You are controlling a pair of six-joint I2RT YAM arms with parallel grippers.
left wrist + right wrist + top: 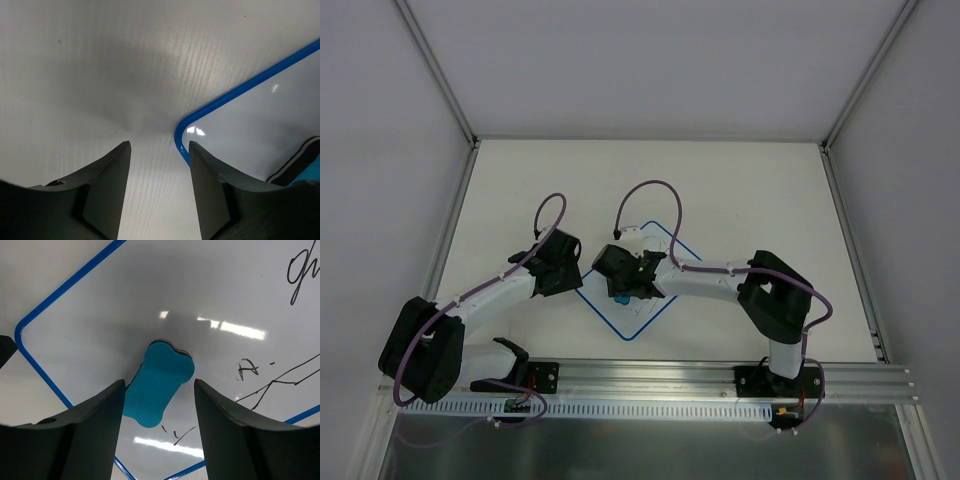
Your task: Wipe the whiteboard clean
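Left claw: your left gripper (159,145) hangs released over the table (75,75), one finger just beside the board's rounded corner.
Right claw: your right gripper (158,381) straddles the blue eraser (157,390), which lies flat on the board; you cannot tell whether the fingers pinch it.
Board: the whiteboard (645,315) lies flat mid-table between both claws, turned cornerwise, white with a thin blue border.
Marks: dark scribbles (300,270) run along one side; the stretch toward the corner by the left claw is plain white.
Edges: one corner points at your arm bases.
Room: table surface shows left, right and beyond, up to the back wall (650,70).
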